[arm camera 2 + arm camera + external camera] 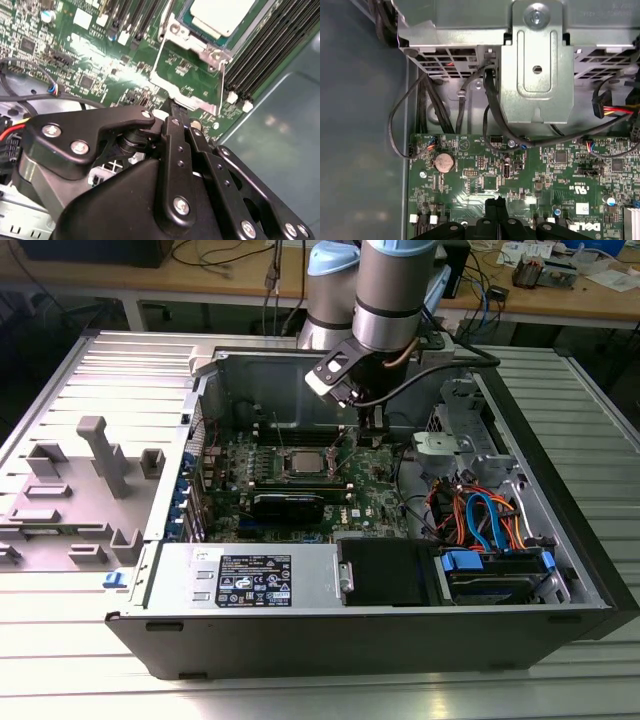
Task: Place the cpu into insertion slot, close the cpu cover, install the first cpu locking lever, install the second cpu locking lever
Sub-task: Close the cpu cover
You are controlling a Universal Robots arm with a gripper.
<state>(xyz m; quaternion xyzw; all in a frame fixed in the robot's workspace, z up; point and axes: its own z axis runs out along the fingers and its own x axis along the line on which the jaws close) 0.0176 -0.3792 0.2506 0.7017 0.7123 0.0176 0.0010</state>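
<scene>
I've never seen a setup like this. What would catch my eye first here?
A big grey robot arm reaches down into an open computer case lying on its side, its gripper low over the green motherboard. Toward the exterior view's left of it, the cpu shows its silver top on the board. Bright blue and orange cables tangle at the exterior view's right.

exterior view sits high outside the open computer case, looks down at a slant from mid range, whole case and arm in frame. both wrist views ride close over the motherboard, looking past the gripper: second wrist view faces the cpu, first wrist view faces the metal bracket at the board edge. all three share the motherboard; exterior and second wrist views share the cpu.
</scene>
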